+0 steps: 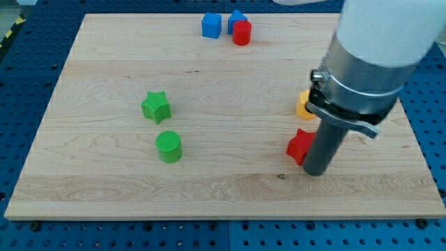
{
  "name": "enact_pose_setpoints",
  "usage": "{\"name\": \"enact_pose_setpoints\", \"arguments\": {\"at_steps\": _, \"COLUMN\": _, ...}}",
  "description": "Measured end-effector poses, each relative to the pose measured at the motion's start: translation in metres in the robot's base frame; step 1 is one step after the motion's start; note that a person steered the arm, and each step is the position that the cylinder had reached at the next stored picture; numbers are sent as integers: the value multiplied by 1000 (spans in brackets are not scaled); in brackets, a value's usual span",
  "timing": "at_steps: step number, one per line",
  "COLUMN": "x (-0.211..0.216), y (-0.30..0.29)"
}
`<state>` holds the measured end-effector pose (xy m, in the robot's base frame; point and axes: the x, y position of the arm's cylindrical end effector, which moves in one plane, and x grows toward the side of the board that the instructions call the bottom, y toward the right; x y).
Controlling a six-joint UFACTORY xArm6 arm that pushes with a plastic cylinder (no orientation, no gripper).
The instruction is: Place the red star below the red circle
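Note:
The red star (300,146) lies on the wooden board (104,188) at the view's right, partly hidden behind my rod. My tip (315,171) touches the board right at the star's lower right side. The red circle (242,33) stands near the board's top edge, far up and left of the star, touching a blue block.
A blue cube (212,25) and another blue block (237,19) sit by the red circle. A green star (156,107) and a green circle (168,146) lie left of centre. An orange-yellow block (304,104) shows above the red star, mostly hidden by the arm.

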<state>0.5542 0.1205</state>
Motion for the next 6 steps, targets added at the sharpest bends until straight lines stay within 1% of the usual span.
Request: {"name": "enact_pose_setpoints", "arguments": {"at_steps": 6, "x": -170, "y": -41}}
